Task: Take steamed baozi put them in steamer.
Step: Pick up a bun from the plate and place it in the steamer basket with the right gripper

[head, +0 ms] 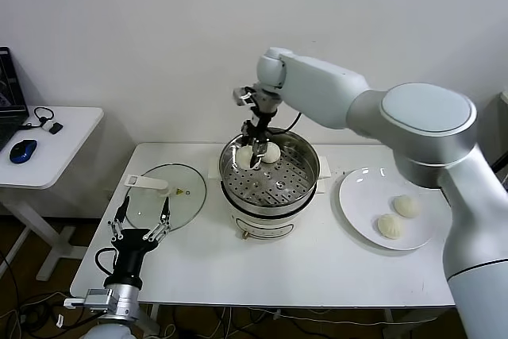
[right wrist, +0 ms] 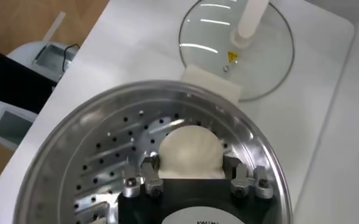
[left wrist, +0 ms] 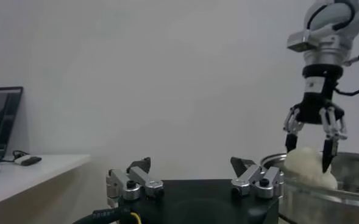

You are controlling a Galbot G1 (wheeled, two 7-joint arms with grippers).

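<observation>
My right gripper (head: 255,156) reaches into the steamer (head: 305,164), a shiny steel pot with a perforated tray. It is shut on a cream-white baozi (right wrist: 190,152), low over the tray at the steamer's far side; its fingers (right wrist: 150,165) press the bun's sides. Another baozi (head: 272,152) lies on the tray just beside it. Two more baozi (head: 406,206) (head: 390,226) sit on the white plate (head: 361,196) to the right. The left wrist view shows the right gripper (left wrist: 309,155) straddling a bun (left wrist: 307,167). My left gripper (head: 141,216) waits open and empty at the table's front left.
The flat glass lid (head: 178,196) with its white handle lies on the table left of the steamer, just beyond my left gripper; it also shows in the right wrist view (right wrist: 270,55). A small side table (head: 48,148) with a mouse stands at far left.
</observation>
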